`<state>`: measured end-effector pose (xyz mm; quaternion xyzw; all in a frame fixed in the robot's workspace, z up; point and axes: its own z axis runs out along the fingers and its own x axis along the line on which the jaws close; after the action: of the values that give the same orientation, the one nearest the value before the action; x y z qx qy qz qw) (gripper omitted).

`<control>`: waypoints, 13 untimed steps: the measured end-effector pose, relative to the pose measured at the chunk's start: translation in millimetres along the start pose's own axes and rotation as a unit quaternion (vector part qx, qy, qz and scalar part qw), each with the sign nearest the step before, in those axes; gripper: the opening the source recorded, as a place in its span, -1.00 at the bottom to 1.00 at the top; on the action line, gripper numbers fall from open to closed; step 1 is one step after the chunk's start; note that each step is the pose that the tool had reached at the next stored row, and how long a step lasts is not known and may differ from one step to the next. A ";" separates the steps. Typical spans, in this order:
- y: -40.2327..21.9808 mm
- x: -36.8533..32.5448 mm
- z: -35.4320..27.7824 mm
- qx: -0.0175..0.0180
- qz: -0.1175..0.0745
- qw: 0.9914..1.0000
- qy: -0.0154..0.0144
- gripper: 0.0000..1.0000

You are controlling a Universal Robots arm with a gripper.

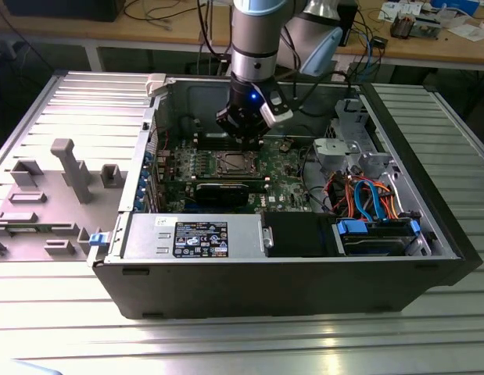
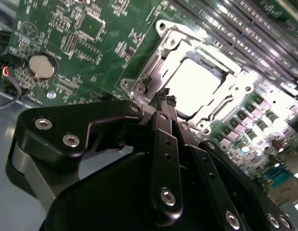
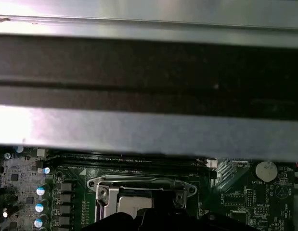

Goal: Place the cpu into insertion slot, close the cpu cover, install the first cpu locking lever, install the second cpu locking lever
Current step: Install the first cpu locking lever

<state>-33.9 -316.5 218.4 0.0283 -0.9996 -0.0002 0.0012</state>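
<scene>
The end effector, fingers pinched together and empty, hovers beside the cpu cover.

The cpu sits flat in the insertion slot on the green board, its silvery top face glaring bright. The cpu cover, a thin silver frame, lies closed around it, the chip showing through the cut-out middle.
</scene>
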 end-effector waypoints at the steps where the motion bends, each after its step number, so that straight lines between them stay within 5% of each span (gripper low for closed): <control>1: -3.1 0.2 0.0 0.000 0.000 1.000 0.000 -0.79; 10: -17.8 1.0 -0.2 0.000 0.000 1.000 0.000 -0.79; 13: -18.6 1.1 -8.4 0.000 0.000 1.000 0.000 -0.79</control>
<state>-33.9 -335.1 226.8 0.0285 -0.9996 -0.0002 0.0011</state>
